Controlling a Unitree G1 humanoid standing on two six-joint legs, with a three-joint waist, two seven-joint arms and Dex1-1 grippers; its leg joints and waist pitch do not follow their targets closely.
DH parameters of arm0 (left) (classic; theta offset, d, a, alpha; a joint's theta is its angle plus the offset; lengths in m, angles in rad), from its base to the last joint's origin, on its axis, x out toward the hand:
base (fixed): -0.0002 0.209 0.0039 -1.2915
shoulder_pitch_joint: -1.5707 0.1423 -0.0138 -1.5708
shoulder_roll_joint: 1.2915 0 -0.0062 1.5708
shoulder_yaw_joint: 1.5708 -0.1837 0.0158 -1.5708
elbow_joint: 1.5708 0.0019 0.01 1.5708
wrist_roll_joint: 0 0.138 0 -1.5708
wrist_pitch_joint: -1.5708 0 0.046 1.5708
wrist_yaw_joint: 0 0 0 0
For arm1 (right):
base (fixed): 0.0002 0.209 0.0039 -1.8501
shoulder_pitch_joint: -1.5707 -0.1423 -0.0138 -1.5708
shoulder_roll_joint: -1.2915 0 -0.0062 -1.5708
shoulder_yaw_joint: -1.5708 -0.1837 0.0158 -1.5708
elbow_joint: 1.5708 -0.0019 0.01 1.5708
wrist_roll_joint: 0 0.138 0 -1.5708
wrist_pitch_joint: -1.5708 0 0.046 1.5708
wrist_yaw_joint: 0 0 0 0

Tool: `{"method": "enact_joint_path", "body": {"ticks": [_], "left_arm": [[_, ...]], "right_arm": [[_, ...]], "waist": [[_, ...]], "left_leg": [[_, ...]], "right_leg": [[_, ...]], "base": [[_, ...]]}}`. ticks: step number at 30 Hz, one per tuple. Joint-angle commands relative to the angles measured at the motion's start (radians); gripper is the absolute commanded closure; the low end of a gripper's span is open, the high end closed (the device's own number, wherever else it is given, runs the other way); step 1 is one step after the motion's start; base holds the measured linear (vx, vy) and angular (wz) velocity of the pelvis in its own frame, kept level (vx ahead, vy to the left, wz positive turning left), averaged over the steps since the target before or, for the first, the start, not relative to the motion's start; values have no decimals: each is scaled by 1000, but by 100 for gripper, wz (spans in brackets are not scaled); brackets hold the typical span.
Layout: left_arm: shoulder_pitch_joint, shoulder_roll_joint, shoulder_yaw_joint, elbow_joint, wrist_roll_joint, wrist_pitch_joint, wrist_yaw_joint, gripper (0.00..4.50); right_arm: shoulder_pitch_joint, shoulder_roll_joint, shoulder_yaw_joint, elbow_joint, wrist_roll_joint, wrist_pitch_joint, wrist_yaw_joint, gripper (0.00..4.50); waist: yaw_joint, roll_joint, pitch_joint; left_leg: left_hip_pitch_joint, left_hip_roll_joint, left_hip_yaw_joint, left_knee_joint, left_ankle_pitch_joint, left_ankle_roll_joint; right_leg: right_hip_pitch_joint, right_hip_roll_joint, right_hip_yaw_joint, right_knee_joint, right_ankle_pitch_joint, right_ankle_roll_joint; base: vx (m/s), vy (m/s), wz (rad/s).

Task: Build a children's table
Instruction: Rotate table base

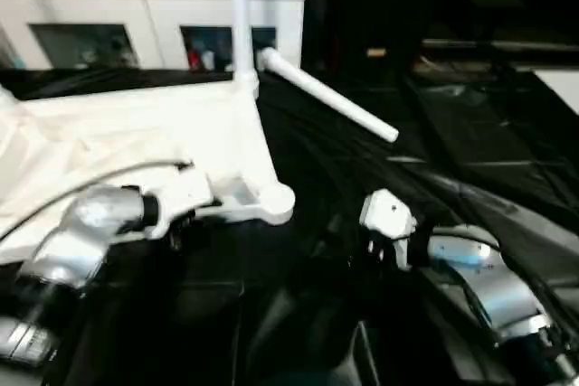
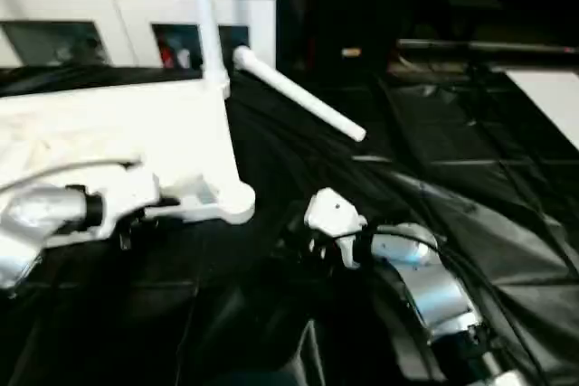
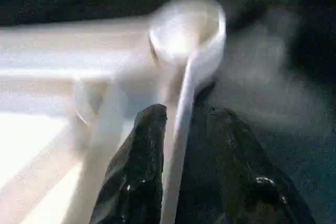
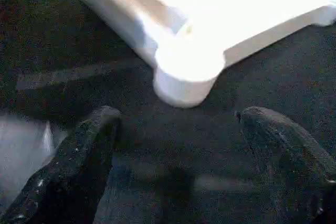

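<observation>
While looking down from the head camera, seeing the tabletop (image 1: 136,146) lying underside-up on black sheeting (image 1: 434,187), one leg (image 1: 238,15) already standing upright in the far corner socket, a second leg (image 1: 327,97) lying loose on the sheeting just beyond it. White cabinet (image 1: 145,6) behind. Left claw (image 1: 181,223) down at the near edge of the tabletop, beside the near corner socket (image 1: 276,201). Right claw (image 1: 348,241) hanging low over the sheeting, close to that same corner, nothing in it.

Over to the left wrist camera: black fingers (image 3: 139,177) straddling a thin white rib of the tabletop that runs up to the round socket (image 3: 189,30), still empty. Clamped on the rib or merely around it? Merely around it.

Right wrist camera now: fingers (image 4: 79,156) spread wide apart, bare sheeting between them, corner socket (image 4: 186,72) straight ahead, not touched.

Judging the step: opening and moving the left claw at this corner ahead of the next leg. Best done by keeping the left claw clear of the rib, leaving the socket mouth unobstructed, and sending the right claw for the loose leg, gripping near its middle for a straight, upright entry.
</observation>
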Motion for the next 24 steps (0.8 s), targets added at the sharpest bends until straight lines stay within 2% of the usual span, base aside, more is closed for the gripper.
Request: {"method": "enact_joint_path", "body": {"ticks": [1,2,4,5,6,7,8,9,11,12,13,14,15,16,17,18,19,20,21,22,23,24], "left_arm": [[16,-18,103,-70,-90,57,43,298],[19,-21,114,-76,-99,63,50,298],[64,-39,208,-121,-150,89,131,298],[70,-42,218,-125,-151,85,144,298],[111,-74,300,-156,-141,50,268,298],[133,-96,353,-169,-122,35,352,298],[133,-96,353,-169,-122,35,352,298],[206,-194,480,-250,-84,76,570,298],[244,-247,513,-308,-51,130,660,298],[244,-247,513,-308,-51,130,660,298],[296,-309,518,-367,3,148,750,298],[323,-335,510,-387,39,145,794,298],[357,-382,498,-410,78,130,855,298],[386,-429,475,-436,106,125,916,298],[400,-457,460,-450,119,124,952,298],[412,-548,422,-468,119,136,1035,298],[410,-556,410,-464,129,137,1047,298],[402,-584,366,-446,170,139,1091,298],[397,-588,350,-439,189,140,1105,298],[390,-592,343,-431,195,140,1112,298],[386,-594,339,-426,199,141,1116,298],[370,-602,337,-415,202,151,1129,298]], "right_arm": [[-15,19,-51,-40,57,68,-41,49],[-16,23,-55,-43,62,73,-46,49],[-24,62,-96,-58,82,82,-119,49],[-25,67,-100,-59,81,81,-129,49],[-36,110,-133,-57,71,55,-215,49],[-42,137,-148,-56,55,24,-270,49],[-42,137,-148,-56,55,24,-270,49],[-51,190,-155,-71,54,58,-333,49],[-48,213,-147,-78,60,83,-345,49],[-48,213,-147,-78,60,83,-345,49],[-45,240,-124,-71,41,85,-373,49],[-44,251,-108,-64,29,81,-383,49],[-44,264,-82,-49,7,70,-390,49],[-44,274,-55,-34,-12,55,-394,49],[-44,279,-40,-26,-22,46,-395,49],[-52,308,-31,3,-16,40,-404,49],[-56,312,-31,14,-18,36,-407,49],[-73,327,-28,56,-26,17,-416,49],[-80,330,-26,71,-33,11,-421,49],[-86,332,-26,81,-36,7,-422,49],[-89,333,-26,86,-37,4,-423,49],[-97,335,-28,97,-38,3,-426,49]], "waist": [[1,3,-61],[2,5,-61],[1,5,-60],[1,7,-61],[-1,2,-59],[-7,-1,-59],[-8,0,-59],[-16,-9,-63],[-16,-4,-59],[-23,-9,-56],[-25,2,-66],[-46,20,-65],[-68,35,-63],[-83,23,-61],[-84,29,-62],[-75,7,-54],[-67,4,-53],[-46,-9,-47],[-35,-15,-44],[-12,-62,-47],[14,-51,-46],[20,-65,-20]], "left_leg": [[10,16,1,-69,-219,19],[11,16,2,-67,-219,14],[10,15,2,-68,-226,6],[9,16,0,-69,-223,5],[9,14,1,-70,-226,1],[3,16,0,-72,-217,-6],[2,15,0,-71,-216,-10],[2,18,0,-70,-200,-6],[6,16,0,-70,-208,2],[-35,8,-38,-96,-197,64],[-20,15,-74,-85,-207,97],[-18,47,-130,-100,-176,159],[1,79,-194,-120,-195,242],[12,88,-224,-125,-185,296],[22,92,-246,-125,-178,333],[2,66,-267,-140,-213,345],[-8,46,-269,-144,-235,325],[-32,-1,-262,-134,-299,261],[-49,-31,-246,-114,-338,201],[-65,-99,-162,84,-336,85],[-37,-90,-87,231,-285,91],[-74,-19,-37,253,-282,139]], "right_leg": [[49,-50,41,-71,-143,-227],[47,-51,41,-71,-144,-229],[47,-49,41,-71,-168,-215],[47,-50,40,-72,-170,-211],[47,-47,40,-77,-190,-193],[49,-48,40,-75,-184,-186],[48,-49,39,-75,-192,-180],[52,-48,40,-71,-166,-177],[46,-45,38,-78,-187,-166],[77,-46,-8,-64,-179,-155],[69,-42,-35,-66,-117,-187],[72,-13,-67,-43,-22,-238],[54,14,-88,7,-72,-279],[42,19,-85,24,-117,-298],[32,19,-83,43,-159,-314],[34,15,-64,55,-204,-352],[41,8,-54,46,-206,-372],[57,-7,-43,9,-244,-422],[68,-19,-43,-23,-299,-449],[66,-109,-50,-145,-533,-477],[56,-160,-67,-196,-632,-491],[96,-194,-107,-179,-665,-336]], "base": [[0,0,0],[0,0,0],[0,0,0],[0,0,0],[0,0,0],[0,0,0],[0,0,0],[0,0,0],[0,0,0],[15,-25,28],[15,-25,28],[34,-40,51],[29,-72,51],[29,-72,51],[29,-126,52],[28,-187,63],[28,-187,63],[10,-232,76],[-42,-236,72],[-42,-236,72],[-90,-202,57],[-10,-160,42]]}}
